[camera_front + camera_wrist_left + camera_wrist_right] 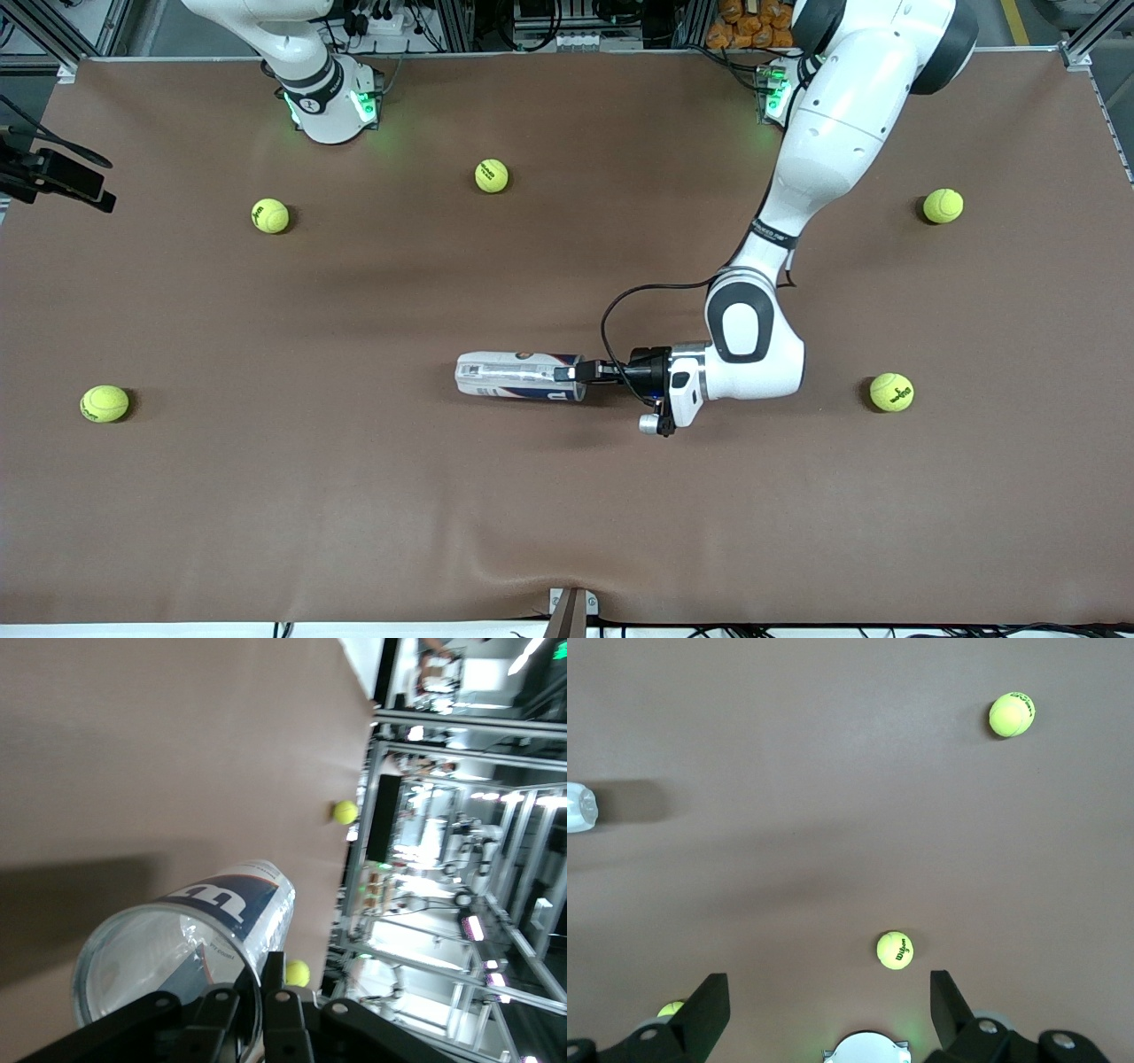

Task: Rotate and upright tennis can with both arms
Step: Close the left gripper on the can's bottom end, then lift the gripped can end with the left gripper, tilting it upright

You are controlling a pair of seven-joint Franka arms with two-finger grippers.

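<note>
The tennis can (518, 377) is held on its side in the air above the middle of the brown table, its open silvery-rimmed end toward the left arm's end. My left gripper (574, 372) is shut on that rim. In the left wrist view the can (190, 939) fills the foreground, and the gripper (261, 979) has one finger inside the mouth and one outside. My right gripper (828, 992) is open and empty, held high over the table near its own base (866, 1050). It is at the left edge of the front view. The can's closed end (578, 806) shows small in the right wrist view.
Several yellow-green tennis balls lie scattered: one (492, 175) and another (270, 215) near the right arm's base (332, 106), one (104, 403) at that end, and two (943, 206) (891, 392) at the left arm's end. A black cable (620, 310) loops above the left wrist.
</note>
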